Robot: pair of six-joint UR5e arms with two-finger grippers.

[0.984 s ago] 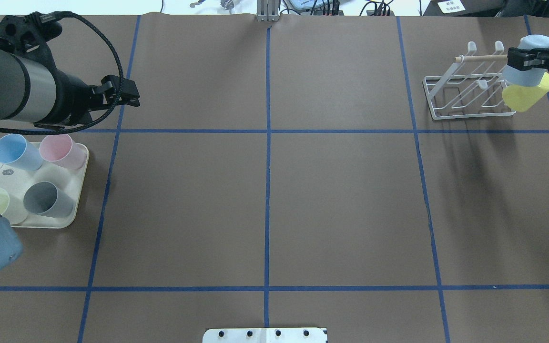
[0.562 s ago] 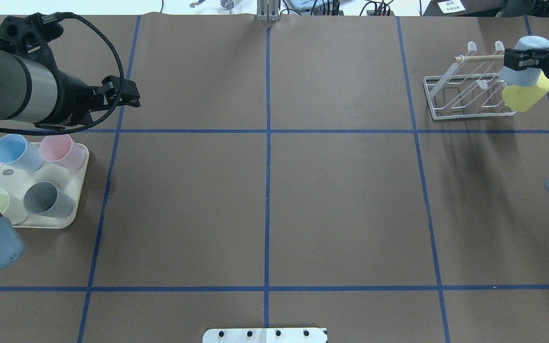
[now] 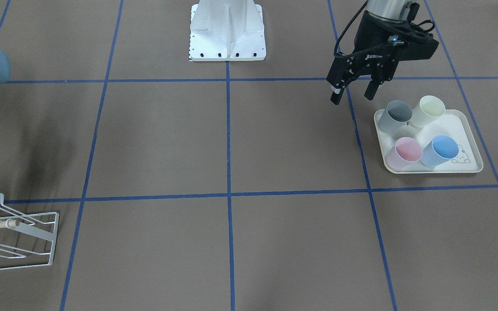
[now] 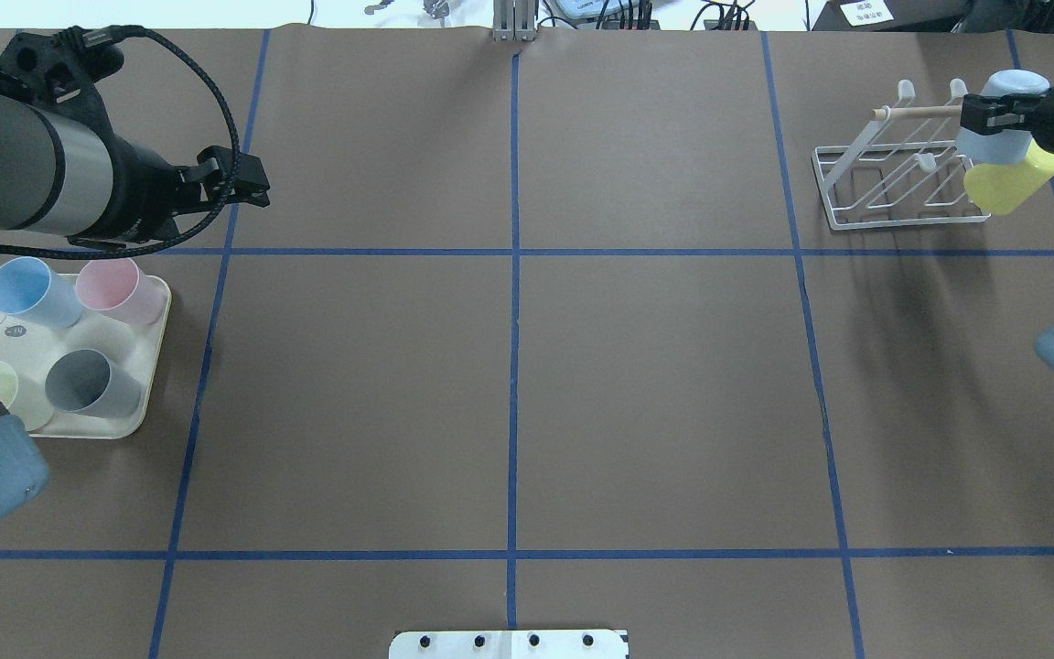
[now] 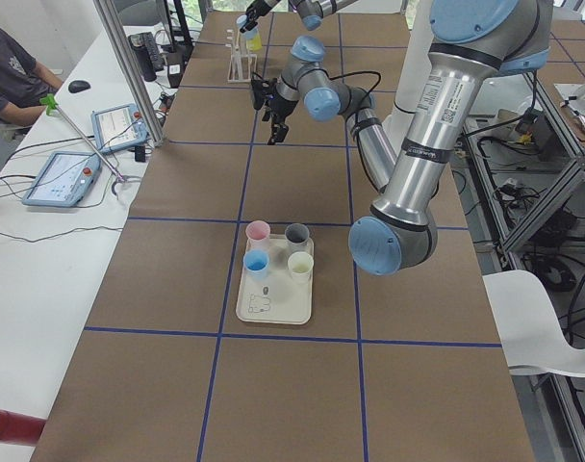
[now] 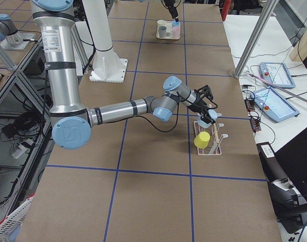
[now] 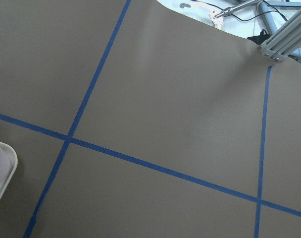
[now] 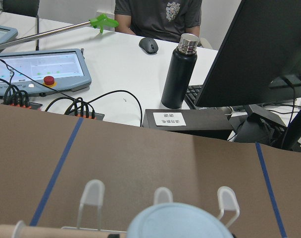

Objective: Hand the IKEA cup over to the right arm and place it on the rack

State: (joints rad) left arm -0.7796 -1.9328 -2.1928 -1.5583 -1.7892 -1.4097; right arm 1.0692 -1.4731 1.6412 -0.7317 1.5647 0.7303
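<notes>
A pale blue IKEA cup [image 4: 1007, 119] hangs upside down over the right end of the white wire rack [image 4: 893, 215], with the right arm's gripper [image 4: 994, 114] shut on it. Its round bottom fills the lower edge of the right wrist view [image 8: 177, 223], in front of the rack's capped prongs [image 8: 92, 191]. A yellow cup [image 4: 1012, 178] sits tilted on the rack just below it. In the exterior right view the gripper [image 6: 208, 115] is above the rack [image 6: 216, 143]. My left gripper [image 3: 352, 98] hovers open and empty beside the tray.
A cream tray [image 4: 147, 403] at the left holds several cups: blue [image 4: 28, 291], pink [image 4: 115, 288], grey [image 4: 88, 383] and pale yellow. The white base plate [image 3: 227, 34] sits at the robot's edge. Beyond the far edge are a desk, a bottle [image 8: 177, 74] and a seated person.
The right gripper with the blue cup has shifted slightly down and left toward the rack's prongs, and the right elbow has swung in. The left arm has barely moved.
</notes>
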